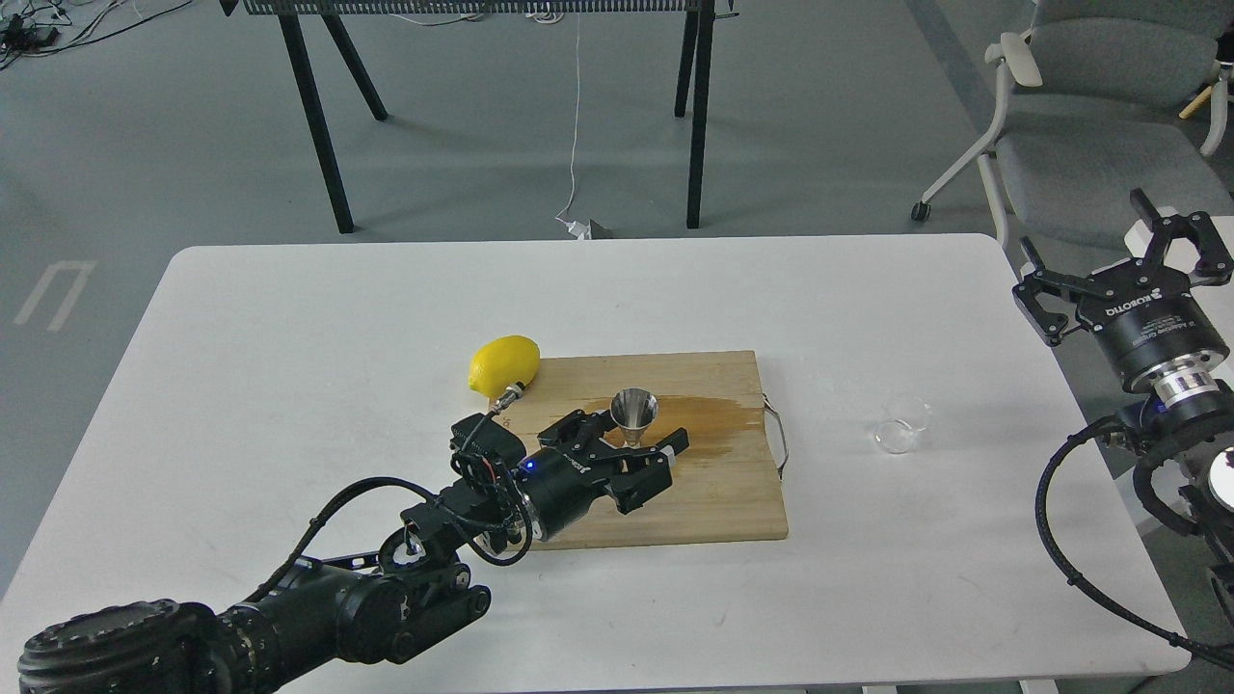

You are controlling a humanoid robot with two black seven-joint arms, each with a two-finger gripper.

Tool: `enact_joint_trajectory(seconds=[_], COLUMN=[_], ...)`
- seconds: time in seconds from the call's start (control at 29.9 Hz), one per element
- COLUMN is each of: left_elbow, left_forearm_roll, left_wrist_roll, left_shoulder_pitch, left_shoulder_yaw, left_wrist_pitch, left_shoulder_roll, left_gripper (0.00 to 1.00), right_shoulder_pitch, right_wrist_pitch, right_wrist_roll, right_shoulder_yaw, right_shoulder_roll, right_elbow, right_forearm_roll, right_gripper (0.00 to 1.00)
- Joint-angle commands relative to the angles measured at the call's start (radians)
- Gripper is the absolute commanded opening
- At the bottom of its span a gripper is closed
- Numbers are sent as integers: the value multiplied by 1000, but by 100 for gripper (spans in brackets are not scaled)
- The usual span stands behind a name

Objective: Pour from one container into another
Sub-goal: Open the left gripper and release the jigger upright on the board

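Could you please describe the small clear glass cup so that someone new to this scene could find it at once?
Start at the white table and find the wooden cutting board near its middle. Right of the board's metal handle, alone on bare tabletop, stands the small clear glass cup. Unlike the yellow lemon and shiny steel jigger, it is transparent and off the board.

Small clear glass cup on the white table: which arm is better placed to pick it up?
Right. The small clear glass cup sits right of the wooden board, nearer the right gripper, whose jaws are open and empty. The left gripper is at the steel jigger.
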Motion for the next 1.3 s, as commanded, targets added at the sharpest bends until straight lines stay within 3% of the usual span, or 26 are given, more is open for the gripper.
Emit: enact_joint_trajectory(seconds=[0.0,1.27], left_elbow=[-8,-22], left_forearm_roll=[0,-7], left_wrist_roll=[0,0], left_shoulder_pitch=[9,61], left_shoulder_yaw=[-2,-11], left_wrist_pitch=[0,0], left_shoulder_roll=[5,149], left_gripper=[94,94], right_shoulder_pitch=[0,-5], right_wrist_pitch=[0,0], right_wrist_roll=[0,1], right_shoulder_yaw=[-3,2], right_shoulder_roll=[2,2], right_elbow=[0,1], right_forearm_roll=[0,0], right_gripper=[100,100])
